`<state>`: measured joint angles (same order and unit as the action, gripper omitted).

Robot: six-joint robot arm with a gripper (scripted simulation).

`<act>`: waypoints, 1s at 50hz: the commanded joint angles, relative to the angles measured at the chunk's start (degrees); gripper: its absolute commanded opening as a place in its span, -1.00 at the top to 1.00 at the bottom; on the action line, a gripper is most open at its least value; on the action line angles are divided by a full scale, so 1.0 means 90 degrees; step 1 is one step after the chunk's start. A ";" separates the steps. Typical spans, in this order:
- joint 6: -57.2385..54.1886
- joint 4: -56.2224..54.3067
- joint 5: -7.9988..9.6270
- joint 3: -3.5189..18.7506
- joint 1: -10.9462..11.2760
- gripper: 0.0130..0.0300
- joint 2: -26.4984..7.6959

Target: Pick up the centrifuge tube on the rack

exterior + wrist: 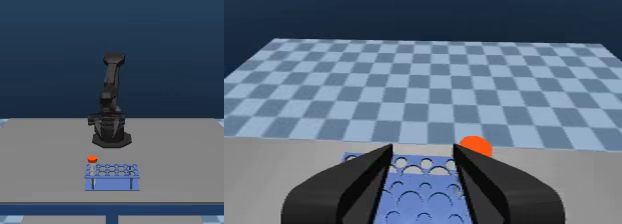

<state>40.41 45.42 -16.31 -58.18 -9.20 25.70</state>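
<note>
In the exterior view, a black six-joint robot arm [111,102] stands folded upright on its base at the middle of a grey surface [45,150], well behind the blue rack [112,176]. The rack sits low near the surface's front edge, its top plate pierced with rows of round holes and carried on thin legs. The centrifuge tube [92,159] stands at the rack's far corner on the exterior view's left, only its orange-red cap clear at this range; its slender body shows only faintly below it. The upright seating presumably keeps the cap exposed for a grasp from above. The arm's working end hangs in front of the base, its two dark fingers spread apart.

In the wrist view, the gripper [424,152] is held back behind the rack [415,197], its two black fingers spread a moderate width apart with nothing between them but the rack's perforated blue plate. The orange-red cap of the centrifuge tube [477,146] shows just outside one finger [490,175], partly hidden behind it, so the tube sits beside the gap, not inside it. Beyond the surface's edge lies a blue checkered floor [428,90].

Judged from these pictures, the pick has not begun: the gripper looks offset from the tube and would need to shift sideways toward the cap before closing. The narrow tube and the neighbouring holes leave little margin, and a finger could nudge the cap.
</note>
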 commanded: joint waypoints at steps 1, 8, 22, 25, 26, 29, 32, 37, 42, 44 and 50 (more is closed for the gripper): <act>0.0570 0.0565 -0.0017 0.0247 -0.0263 -1.00 -0.0318; 0.1132 0.1266 0.0025 0.0602 -0.0454 -1.00 -0.0763; 0.1991 0.2268 0.0109 0.1069 -0.0631 -1.00 -0.1276; 0.2140 0.2436 0.0123 0.1142 -0.0654 -1.00 -0.1350; 0.2278 0.2592 0.0136 0.1209 -0.0675 -1.00 -0.1419; 0.2406 0.2737 0.0148 0.1271 -0.0694 -1.00 -0.1482; 0.2523 0.2868 0.0159 0.1328 -0.0711 -1.00 -0.1539; 0.2724 0.3095 0.0178 0.1426 -0.0739 -1.00 -0.1639; 0.2880 0.3270 0.0192 0.1503 -0.0762 -1.00 -0.1720; 0.2940 0.3339 0.0198 0.1535 -0.0771 -1.00 -0.1753; 0.3027 0.3440 0.0207 0.1584 -0.0785 -1.00 -0.1808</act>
<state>66.89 75.97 -14.59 -44.09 -16.13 9.57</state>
